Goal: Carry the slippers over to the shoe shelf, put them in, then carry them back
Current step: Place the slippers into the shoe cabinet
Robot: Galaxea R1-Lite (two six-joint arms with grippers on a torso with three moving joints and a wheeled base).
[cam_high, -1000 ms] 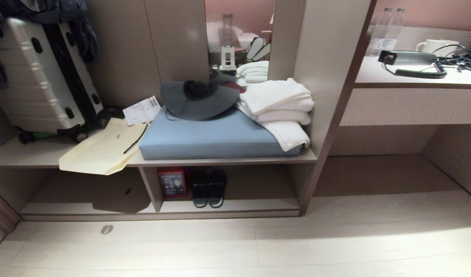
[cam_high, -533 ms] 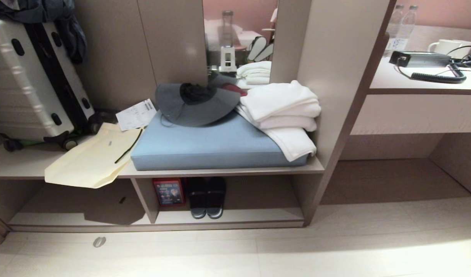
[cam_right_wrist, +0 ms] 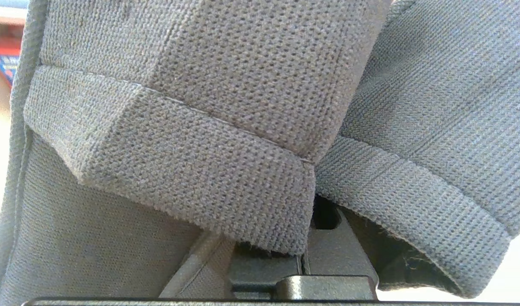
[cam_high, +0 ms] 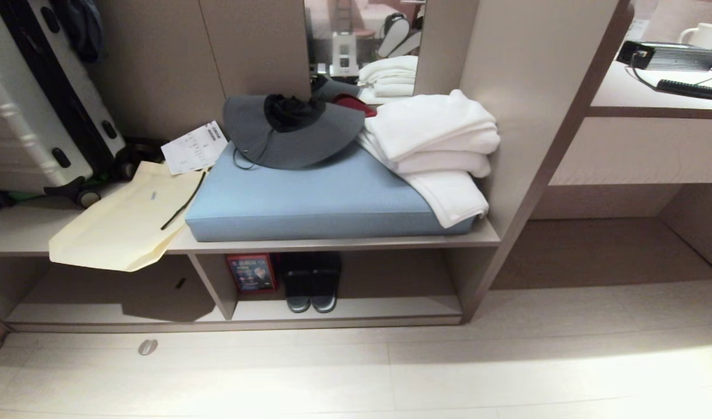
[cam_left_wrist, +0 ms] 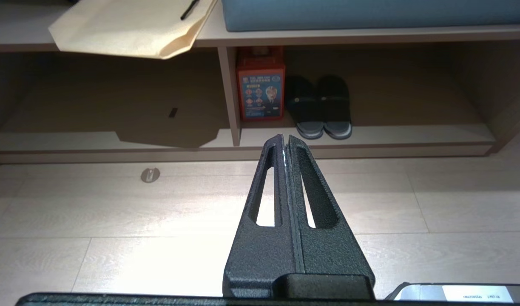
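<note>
The right gripper (cam_right_wrist: 304,259) is clenched on the slippers (cam_right_wrist: 225,140), whose grey fabric fills its wrist view; its fingertips seem buried in the cloth. The left gripper (cam_left_wrist: 285,142) hangs pressed shut over the floor (cam_left_wrist: 115,212), pointing toward the shelf (cam_high: 344,319). Since a second ago the head view has tipped down and closer, so the shelf sits larger.

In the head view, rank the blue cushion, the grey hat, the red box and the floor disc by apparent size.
1. blue cushion
2. grey hat
3. red box, set deeper in the lower compartment, so partly unsure
4. floor disc
</note>
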